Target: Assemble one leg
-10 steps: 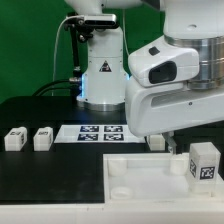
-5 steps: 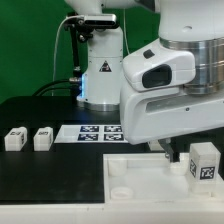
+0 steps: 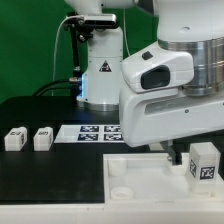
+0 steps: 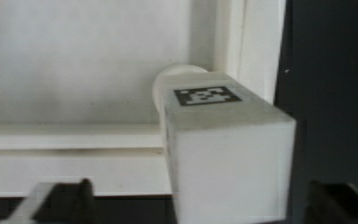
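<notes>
A leg (image 3: pixel 203 162), a tall white block with a black-and-white marker, stands on the right part of the large white tray-like piece (image 3: pixel 140 178). In the wrist view this leg (image 4: pixel 229 135) stands by the tray's edge, with a round socket (image 4: pixel 185 75) just behind it. My gripper (image 4: pixel 197 205) is open, with one dark finger on either side of the leg and not touching it. In the exterior view the gripper (image 3: pixel 172 152) is mostly hidden under the arm's white body. Two more legs (image 3: pixel 14 139) (image 3: pixel 42 138) lie at the exterior view's left.
The marker board (image 3: pixel 98 132) lies on the black table behind the tray-like piece. The robot's base (image 3: pixel 100 70) stands at the back. The tray's raised rim (image 4: pixel 87 135) runs beside the leg.
The arm has shifted toward the exterior view's left and come a little lower over the tray. The legs and tray have not moved.
</notes>
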`<state>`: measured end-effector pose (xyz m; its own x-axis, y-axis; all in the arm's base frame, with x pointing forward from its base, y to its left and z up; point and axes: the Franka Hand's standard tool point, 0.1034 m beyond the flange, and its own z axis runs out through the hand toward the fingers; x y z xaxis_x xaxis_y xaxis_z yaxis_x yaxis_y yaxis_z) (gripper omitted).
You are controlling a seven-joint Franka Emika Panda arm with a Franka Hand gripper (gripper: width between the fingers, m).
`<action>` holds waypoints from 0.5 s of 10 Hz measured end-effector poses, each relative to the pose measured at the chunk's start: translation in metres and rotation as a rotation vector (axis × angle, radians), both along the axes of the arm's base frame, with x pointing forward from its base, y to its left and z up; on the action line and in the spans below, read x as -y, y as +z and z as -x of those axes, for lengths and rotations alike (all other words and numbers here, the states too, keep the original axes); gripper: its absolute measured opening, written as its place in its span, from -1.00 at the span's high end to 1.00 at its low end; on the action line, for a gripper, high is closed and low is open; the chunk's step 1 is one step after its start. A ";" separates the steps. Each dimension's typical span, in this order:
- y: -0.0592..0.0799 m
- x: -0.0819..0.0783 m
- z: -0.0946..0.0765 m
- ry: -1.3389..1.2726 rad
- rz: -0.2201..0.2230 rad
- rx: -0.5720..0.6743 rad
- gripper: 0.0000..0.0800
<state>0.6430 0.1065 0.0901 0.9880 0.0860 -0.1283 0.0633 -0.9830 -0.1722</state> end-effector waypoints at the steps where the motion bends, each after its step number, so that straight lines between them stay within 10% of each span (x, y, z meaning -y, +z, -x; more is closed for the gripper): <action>1: 0.000 0.000 0.000 0.000 0.000 0.000 -0.25; 3: 0.000 0.000 0.000 -0.042 0.006 -0.007 0.28; 5: 0.000 -0.001 0.000 -0.063 0.008 -0.010 0.28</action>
